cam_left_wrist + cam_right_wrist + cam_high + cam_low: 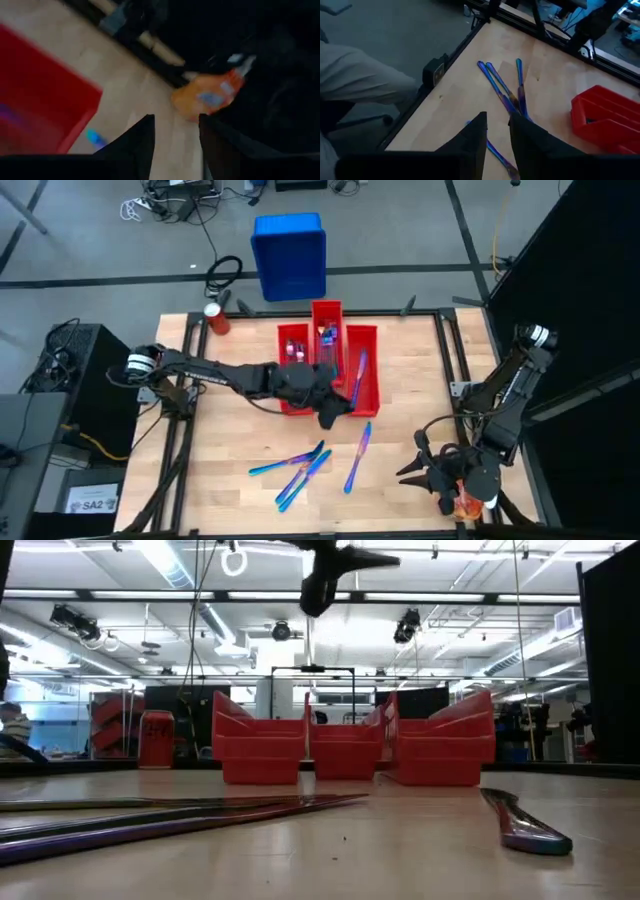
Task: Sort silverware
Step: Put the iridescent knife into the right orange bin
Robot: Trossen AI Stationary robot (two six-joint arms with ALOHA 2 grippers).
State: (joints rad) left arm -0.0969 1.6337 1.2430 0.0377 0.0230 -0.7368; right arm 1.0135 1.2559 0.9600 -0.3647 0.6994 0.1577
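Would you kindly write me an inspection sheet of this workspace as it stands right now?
Surface: wooden table.
Job's things: a cluster of silverware lies loose on the table, one lone piece to its right; more pieces sit in the three red bins.
Clutter: red can at the table's back left corner; orange bottle by the right claw.
Grippers: left claw open and empty, raised over the bins' front edge; right claw open at the front right.
Cables: loose coils on the floor behind.
Surroundings: blue bin on the floor.
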